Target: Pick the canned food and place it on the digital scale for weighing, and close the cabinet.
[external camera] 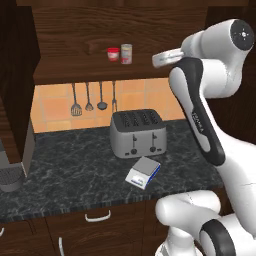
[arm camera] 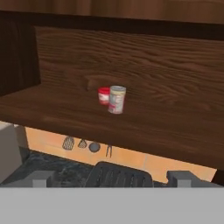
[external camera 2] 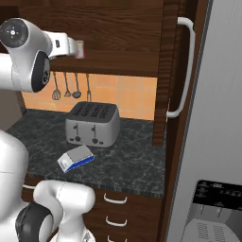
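Note:
The canned food (arm camera: 117, 99) stands upright on the shelf of the open cabinet (external camera: 65, 30), silver-topped with a red label. It also shows as the canned food (external camera: 126, 53) and, half hidden behind my hand, the canned food (external camera 2: 79, 48). My gripper (arm camera: 111, 178) is open and holds nothing. It hangs in front of the shelf, well short of the can. From the left base, the gripper (external camera: 157, 59) is level with the shelf, right of the can. The digital scale (external camera: 143, 171) lies flat near the counter's front edge, also seen as the digital scale (external camera 2: 75, 158). The cabinet door (external camera 2: 171, 71) stands open on the right.
A short red-and-white cup (external camera: 113, 54) sits just left of the can. A silver four-slot toaster (external camera: 138, 132) stands on the counter behind the scale. Kitchen utensils (external camera: 89, 99) hang on the tiled wall. A grey fridge (external camera 2: 217, 118) rises at the far right.

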